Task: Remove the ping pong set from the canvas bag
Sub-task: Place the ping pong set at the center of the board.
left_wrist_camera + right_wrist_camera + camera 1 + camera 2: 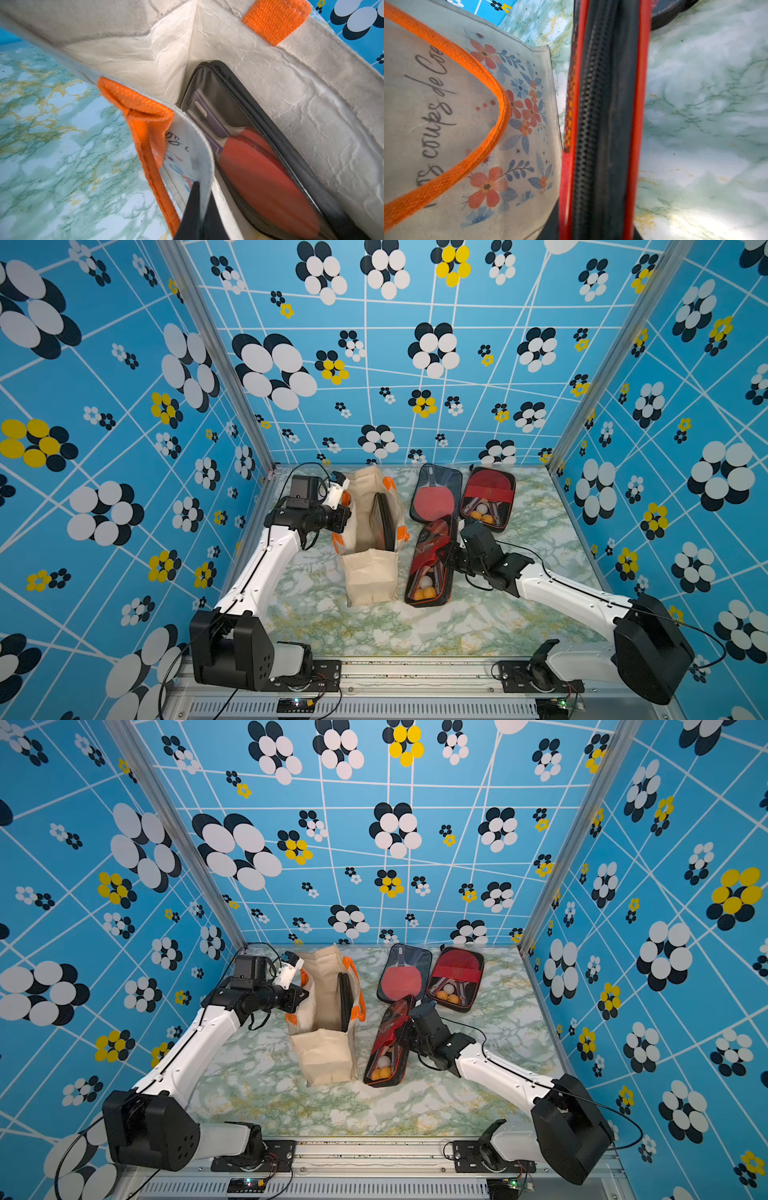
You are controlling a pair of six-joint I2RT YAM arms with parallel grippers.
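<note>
one black case (259, 166) stands on edge inside the canvas bag (368, 576), leaning on the wall away from the left hand (200, 214), which is pinched tight on the bag's rim beside an orange handle (145, 128). the right hand (448, 554) is clamped narrow on the zipper edge of a red-edged case (428, 572), on edge on the tabletop (457, 626) just beside the bag. these cases look light and fairly stiff, with slick clear fronts; the zipper spine is probably the surest hold.
</note>
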